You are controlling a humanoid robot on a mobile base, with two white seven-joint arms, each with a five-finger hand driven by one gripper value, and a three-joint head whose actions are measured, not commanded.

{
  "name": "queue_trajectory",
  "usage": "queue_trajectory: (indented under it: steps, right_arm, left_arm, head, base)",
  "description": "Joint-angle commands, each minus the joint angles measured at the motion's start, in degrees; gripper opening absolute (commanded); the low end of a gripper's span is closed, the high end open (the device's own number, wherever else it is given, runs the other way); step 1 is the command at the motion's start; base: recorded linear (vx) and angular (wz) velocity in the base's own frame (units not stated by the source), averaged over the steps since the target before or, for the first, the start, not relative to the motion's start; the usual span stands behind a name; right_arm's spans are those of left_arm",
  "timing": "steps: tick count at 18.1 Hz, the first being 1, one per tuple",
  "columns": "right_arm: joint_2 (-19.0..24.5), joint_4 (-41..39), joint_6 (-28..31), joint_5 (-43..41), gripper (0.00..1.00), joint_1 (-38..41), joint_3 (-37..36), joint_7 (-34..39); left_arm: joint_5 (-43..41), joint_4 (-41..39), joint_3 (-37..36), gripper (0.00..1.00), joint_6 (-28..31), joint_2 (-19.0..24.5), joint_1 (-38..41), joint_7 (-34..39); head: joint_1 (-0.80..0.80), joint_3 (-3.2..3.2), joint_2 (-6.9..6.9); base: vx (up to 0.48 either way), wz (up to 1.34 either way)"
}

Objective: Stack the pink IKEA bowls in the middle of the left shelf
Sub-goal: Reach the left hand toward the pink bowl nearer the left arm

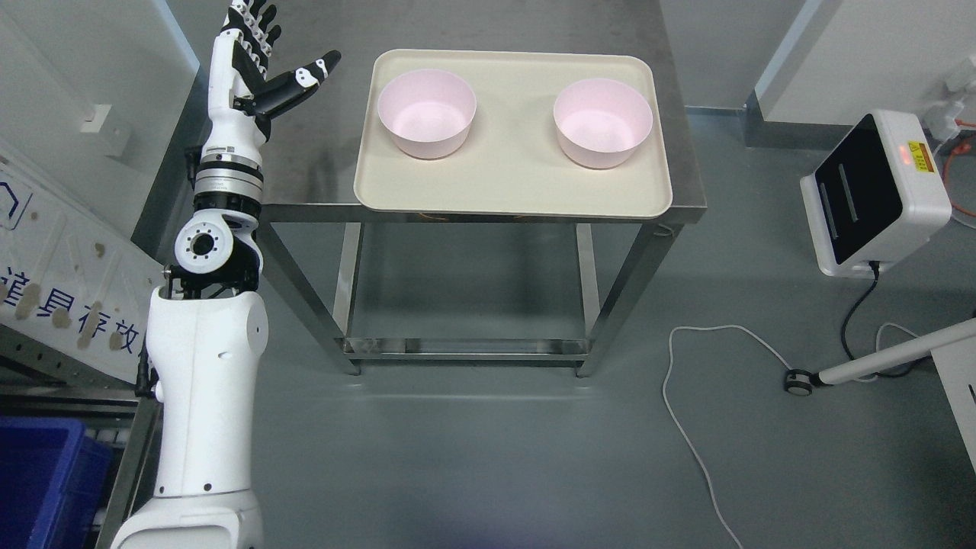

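Two pink bowls stand upright and apart on a beige tray (511, 191) that lies on a steel table. One pink bowl (427, 113) is on the tray's left half, the other pink bowl (603, 122) on its right half. My left hand (267, 57) is raised over the table's left edge, to the left of the tray, with fingers spread and thumb pointing toward the left bowl. It holds nothing and touches neither bowl. My right arm does not show.
The steel table (686, 183) has open legs and a low crossbar. A white box with a black face (877, 191) stands on the floor at right, with cables (686, 396) trailing. A blue bin (46, 480) and a shelf frame sit at lower left.
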Motion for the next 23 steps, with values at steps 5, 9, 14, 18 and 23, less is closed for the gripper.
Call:
queue_trajectory:
  steps: [5, 9, 14, 18, 23]
  right_arm:
    - [-1.0, 0.0, -0.03, 0.44, 1.0, -0.01, -0.62, -0.04]
    - [-1.0, 0.0, -0.03, 0.44, 1.0, -0.01, -0.62, -0.04]
    - [-1.0, 0.0, -0.03, 0.44, 1.0, -0.01, -0.62, -0.04]
    - [-1.0, 0.0, -0.03, 0.44, 1.0, -0.01, -0.53, -0.04]
    - [-1.0, 0.0, -0.03, 0.44, 1.0, -0.01, -0.53, -0.04]
  left_arm:
    - [-0.78, 1.82, -1.17, 0.95, -0.24, 2.53, -3.68, -6.74]
    - [-14.19, 9.73, -8.81, 0.95, -0.33, 10.8, -10.46, -26.1]
    - [-24.77, 10.7, -13.04, 0.94, 0.46, 10.73, -12.49, -36.41]
    - [-27.5, 16.58, -13.57, 0.91, 6.87, 10.81, -18.02, -36.86]
    - [-29.18, 18.97, -17.08, 0.84, 6.88, 10.46, -19.0, -37.12]
  head:
    - [0.0, 0.0, 0.0]
    - [0.0, 0.0, 0.0]
    - [0.0, 0.0, 0.0]
    - [0.0, 0.0, 0.0]
    - [0.0, 0.0, 0.0]
  base:
    - [0.109, 0.0]
    - [0.084, 0.0]
    - [0.037, 0.0]
    - [0.0, 0.0]
    - [0.0, 0.0]
